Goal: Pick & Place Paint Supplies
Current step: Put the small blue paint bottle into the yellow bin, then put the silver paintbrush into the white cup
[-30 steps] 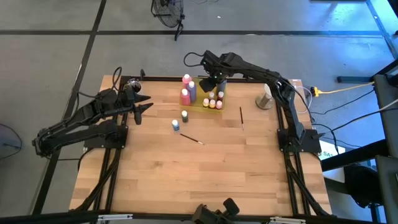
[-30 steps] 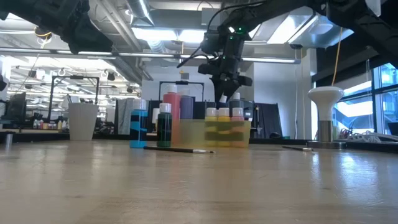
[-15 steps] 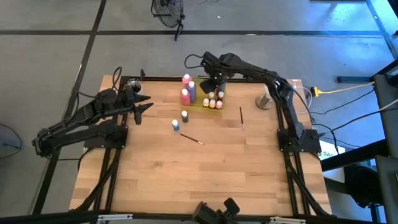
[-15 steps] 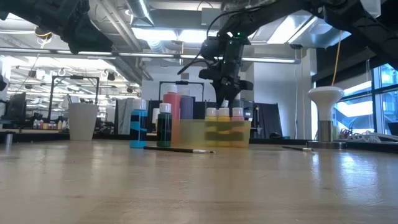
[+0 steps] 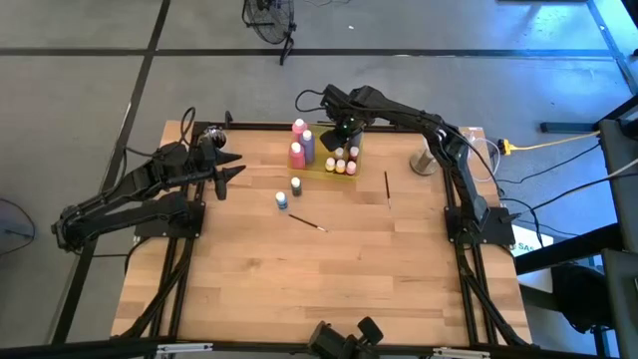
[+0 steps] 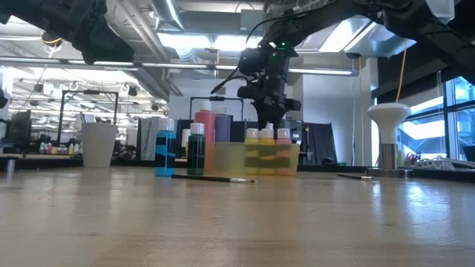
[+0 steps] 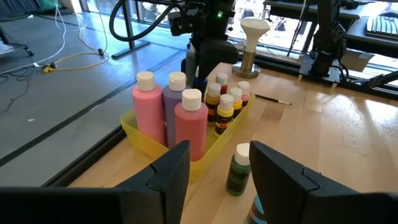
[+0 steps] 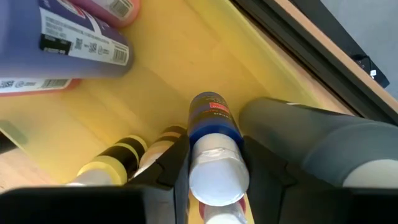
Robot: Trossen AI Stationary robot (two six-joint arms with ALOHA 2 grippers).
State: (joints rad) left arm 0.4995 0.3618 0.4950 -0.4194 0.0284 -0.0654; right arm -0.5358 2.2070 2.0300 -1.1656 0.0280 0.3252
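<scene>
1. Yellow and translucent, the tray (image 5: 340, 166) sits near the middle of the tabletop's far edge, holding the tall pink, purple and grey squeeze bottles and a cluster of small white-capped paint bottles (image 7: 226, 102).
2. Over the tray's far side hangs the right gripper (image 8: 214, 163), its two fingers pressed on either side of a blue white-capped bottle (image 8: 213, 134), which it grips just below the cap, above the tray floor.
3. A tall grey bottle (image 8: 311, 140) stands just beside the gripped bottle; the purple bottle (image 8: 59, 46) is at the tray's other end.
4. Two small bottles stand on the bare wooden tabletop (image 5: 329, 279) outside the tray, on its near-left side: a green one (image 7: 237, 169) and a blue one (image 6: 165, 153).
5. One thin brush (image 5: 307, 223) lies near the tabletop's middle; another brush (image 5: 387, 186) lies towards the right edge.
6. Towards the far-left corner, the left gripper (image 5: 225, 170) waits above the wood with its fingers apart, holding nothing.
</scene>
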